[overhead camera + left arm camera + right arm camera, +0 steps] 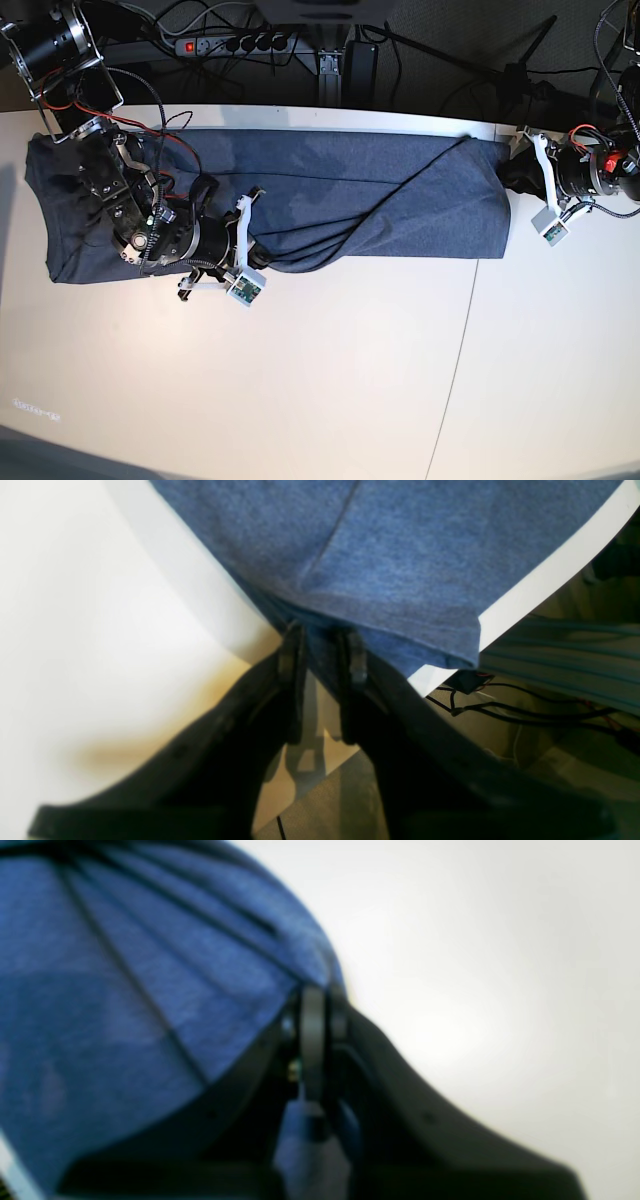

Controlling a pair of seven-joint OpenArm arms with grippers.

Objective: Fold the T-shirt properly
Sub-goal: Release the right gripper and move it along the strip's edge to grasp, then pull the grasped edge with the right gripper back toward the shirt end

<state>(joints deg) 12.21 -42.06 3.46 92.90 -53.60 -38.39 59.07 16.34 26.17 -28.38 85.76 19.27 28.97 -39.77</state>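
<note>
The right claw pinches the blue-grey T-shirt (pixel 330 190), left claw (pixel 322 652) part open above it, cloth stretched and creased.

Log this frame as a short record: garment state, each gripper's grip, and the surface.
garment: T-shirt, spread in a long band across the far side of the table, creased
left gripper: part open over the shirt's edge near the table corner
right gripper: shut on a pinch of the shirt's near edge
lettering: none visible
fold: not finished
</note>
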